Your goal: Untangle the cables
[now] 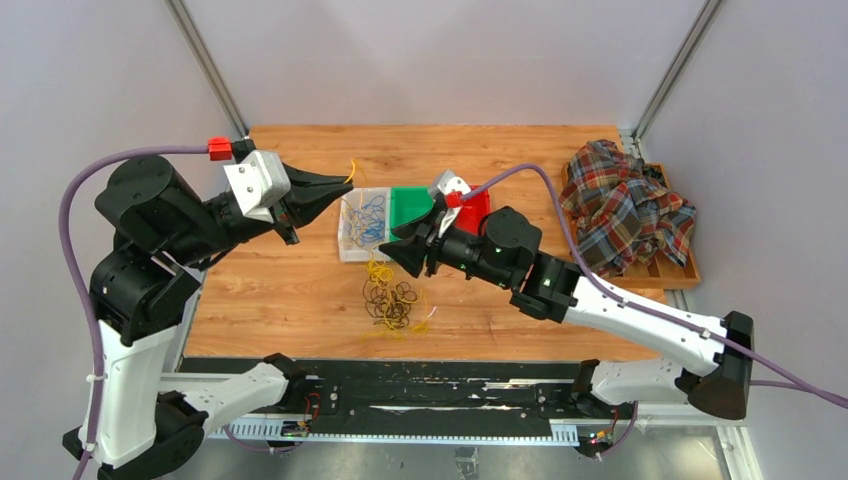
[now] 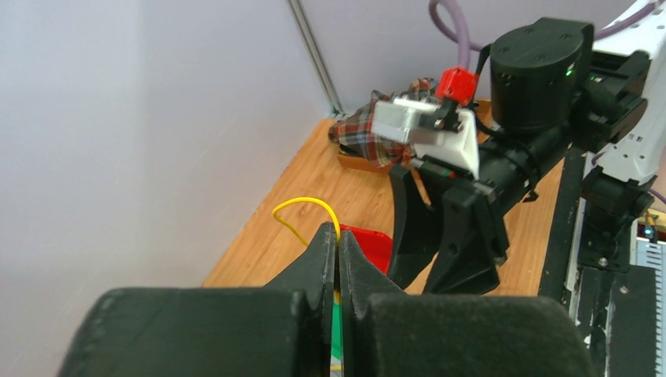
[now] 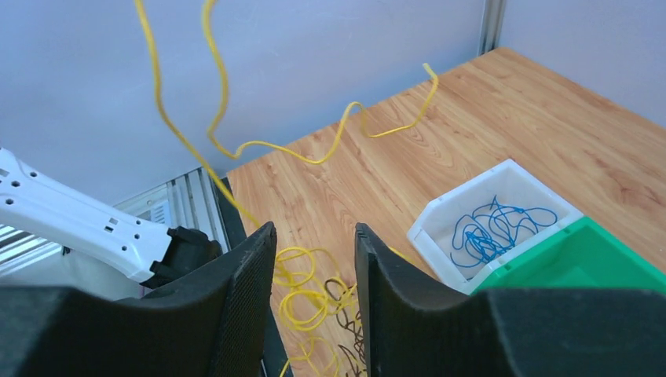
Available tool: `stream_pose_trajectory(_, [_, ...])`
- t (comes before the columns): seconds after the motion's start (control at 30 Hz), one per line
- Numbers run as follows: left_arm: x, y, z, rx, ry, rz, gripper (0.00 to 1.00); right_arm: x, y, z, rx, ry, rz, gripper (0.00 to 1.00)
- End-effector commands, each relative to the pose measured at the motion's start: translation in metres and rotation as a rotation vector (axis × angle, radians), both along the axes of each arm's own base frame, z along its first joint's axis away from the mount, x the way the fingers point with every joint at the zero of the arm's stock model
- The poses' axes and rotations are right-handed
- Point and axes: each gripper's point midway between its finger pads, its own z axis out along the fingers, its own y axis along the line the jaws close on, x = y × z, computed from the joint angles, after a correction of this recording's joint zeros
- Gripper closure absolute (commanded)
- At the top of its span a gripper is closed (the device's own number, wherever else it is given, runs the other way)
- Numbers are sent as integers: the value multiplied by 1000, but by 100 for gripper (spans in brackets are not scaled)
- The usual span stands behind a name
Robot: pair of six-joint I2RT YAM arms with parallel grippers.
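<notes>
The cables lie as a tangle point(image 1: 390, 298) of yellow and dark brown loops on the wooden table, in front of the bins. One yellow cable point(image 2: 302, 206) rises from it, and my left gripper point(image 1: 338, 186) is shut on this cable above the white bin, a short loop sticking out past its tips point(image 2: 338, 236). In the right wrist view the same yellow cable point(image 3: 236, 149) hangs in the air in long curves. My right gripper point(image 3: 314, 232) is open above the tangle point(image 3: 318, 302), with nothing between its fingers. Blue cables point(image 3: 499, 228) rest in the white bin point(image 1: 352, 248).
A green bin point(image 1: 410, 205) and a red bin point(image 1: 478, 210) stand beside the white one. A plaid cloth point(image 1: 625, 205) lies heaped on a wooden tray point(image 1: 668, 272) at the back right. Grey walls close in the left and back edges.
</notes>
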Motion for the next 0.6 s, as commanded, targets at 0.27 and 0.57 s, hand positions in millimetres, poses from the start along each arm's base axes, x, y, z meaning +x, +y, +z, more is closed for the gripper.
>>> stream_pose_trajectory(0.27, [-6, -1, 9, -21, -19, -22, 100, -21, 42, -30, -48, 87, 179, 55])
stream_pose_trajectory(0.57, [-5, -2, 15, -27, -27, -20, 100, -22, 46, -68, -101, 153, 187, 70])
